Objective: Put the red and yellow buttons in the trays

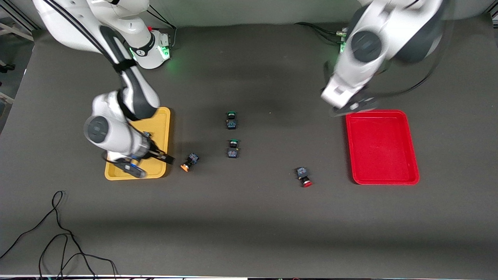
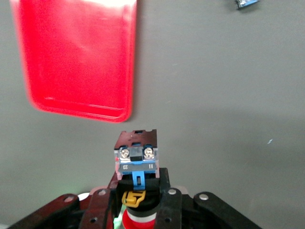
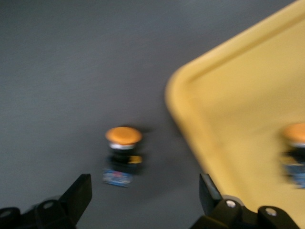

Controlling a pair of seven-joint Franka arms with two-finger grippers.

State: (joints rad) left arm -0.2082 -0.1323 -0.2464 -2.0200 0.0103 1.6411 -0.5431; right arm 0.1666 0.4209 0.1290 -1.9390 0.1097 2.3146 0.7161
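Note:
My left gripper hangs over the table by the red tray's farthest corner. In the left wrist view it is shut on a red-capped button, and the red tray lies ahead. A second red button lies on the table. My right gripper is open over the yellow tray's near corner. In the right wrist view it is open, with a yellow button on the table past the fingers. That button lies just outside the tray. Another yellow button sits in the yellow tray.
Two green-capped switches stand mid-table, one nearer the front camera than the other. A black cable loops on the table near the front edge at the right arm's end.

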